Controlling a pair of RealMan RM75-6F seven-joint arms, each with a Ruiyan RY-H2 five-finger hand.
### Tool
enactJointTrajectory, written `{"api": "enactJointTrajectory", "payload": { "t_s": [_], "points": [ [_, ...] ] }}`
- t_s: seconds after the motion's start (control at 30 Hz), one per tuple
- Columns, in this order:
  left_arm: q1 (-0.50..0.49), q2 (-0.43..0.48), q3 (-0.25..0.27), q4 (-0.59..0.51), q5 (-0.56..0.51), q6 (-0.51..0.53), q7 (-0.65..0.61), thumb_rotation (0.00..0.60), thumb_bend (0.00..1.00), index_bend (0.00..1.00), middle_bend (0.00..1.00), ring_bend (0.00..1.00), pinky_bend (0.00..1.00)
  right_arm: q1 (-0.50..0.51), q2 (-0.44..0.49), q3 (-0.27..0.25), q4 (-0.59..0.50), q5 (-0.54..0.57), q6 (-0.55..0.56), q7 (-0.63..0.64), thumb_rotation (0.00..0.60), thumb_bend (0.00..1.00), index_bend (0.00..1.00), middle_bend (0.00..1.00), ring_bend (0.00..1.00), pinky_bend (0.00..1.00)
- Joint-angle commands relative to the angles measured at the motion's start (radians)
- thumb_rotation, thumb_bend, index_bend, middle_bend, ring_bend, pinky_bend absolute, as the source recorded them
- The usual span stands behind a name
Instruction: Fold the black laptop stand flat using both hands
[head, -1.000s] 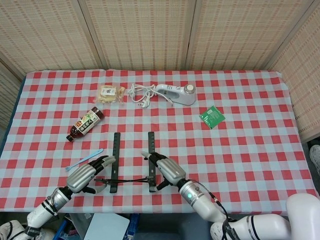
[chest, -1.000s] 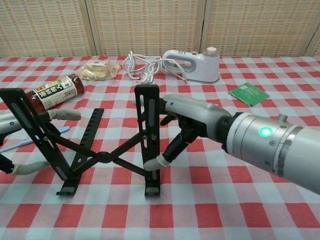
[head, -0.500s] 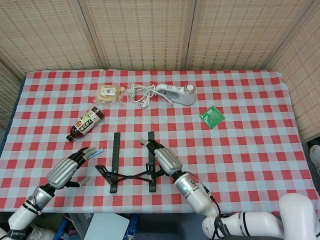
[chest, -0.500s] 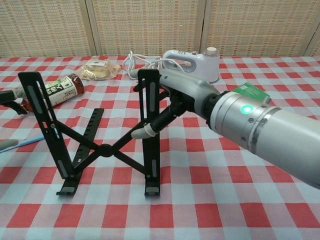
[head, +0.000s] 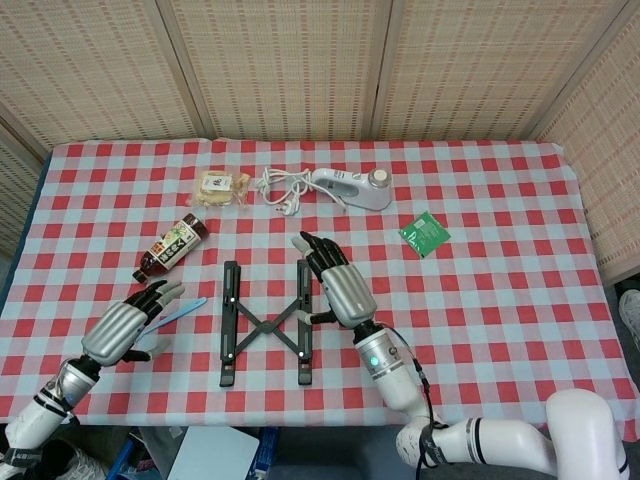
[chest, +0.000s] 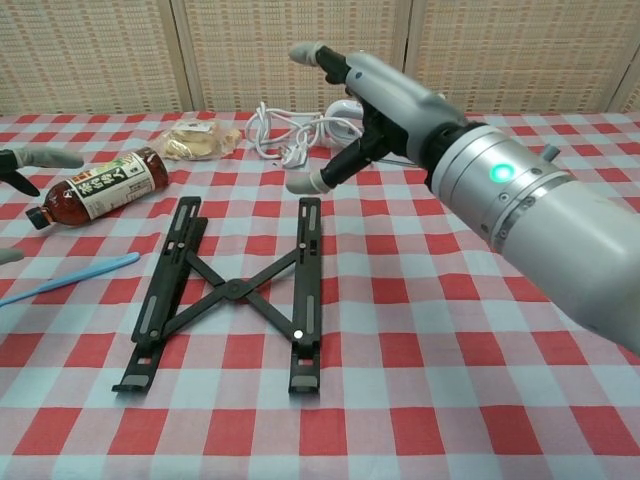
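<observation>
The black laptop stand (head: 265, 324) lies flat on the checked surface (head: 500, 290), its two rails joined by crossed struts. The right robot hand (head: 335, 280) hovers just beside the stand's right rail, fingers apart, holding nothing. The left robot hand (head: 125, 325) is well left of the stand, fingers spread and empty, over a blue toothbrush (chest: 70, 280).
</observation>
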Motion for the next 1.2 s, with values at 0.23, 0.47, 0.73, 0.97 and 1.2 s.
{"api": "enactJointTrajectory", "payload": {
  "t_s": [0.23, 0.47, 0.73, 0.97, 1.2],
  "points": [
    [-0.114, -0.031, -0.052, 0.067, 0.014, -0.133, 0.119, 0.6, 0.36, 0.0, 0.0, 0.0, 0.18, -0.005, 0.19, -0.128, -0.075, -0.201, -0.049, -0.089, 0.6, 0.1, 0.0, 0.0, 0.0, 0.0],
    [-0.188, -0.121, -0.087, 0.153, -0.005, -0.232, 0.235, 0.6, 0.35, 0.0, 0.0, 0.0, 0.18, 0.018, 0.201, -0.194, -0.005, -0.363, -0.054, -0.154, 0.6, 0.0, 0.0, 0.0, 0.0, 0.0],
    [-0.232, -0.24, -0.091, 0.281, -0.002, -0.269, 0.298, 0.6, 0.31, 0.0, 0.0, 0.0, 0.18, 0.049, 0.142, -0.241, 0.143, -0.474, -0.081, -0.204, 0.6, 0.0, 0.0, 0.0, 0.0, 0.0],
    [-0.256, -0.315, -0.09, 0.369, -0.009, -0.289, 0.327, 0.6, 0.29, 0.0, 0.0, 0.0, 0.18, 0.075, 0.08, -0.241, 0.245, -0.513, -0.094, -0.196, 0.6, 0.0, 0.0, 0.0, 0.0, 0.0],
    [-0.265, -0.347, -0.086, 0.408, -0.029, -0.309, 0.35, 0.6, 0.29, 0.0, 0.0, 0.0, 0.18, 0.091, 0.045, -0.24, 0.316, -0.523, -0.111, -0.197, 0.6, 0.0, 0.0, 0.0, 0.0, 0.0]
  ]
}}
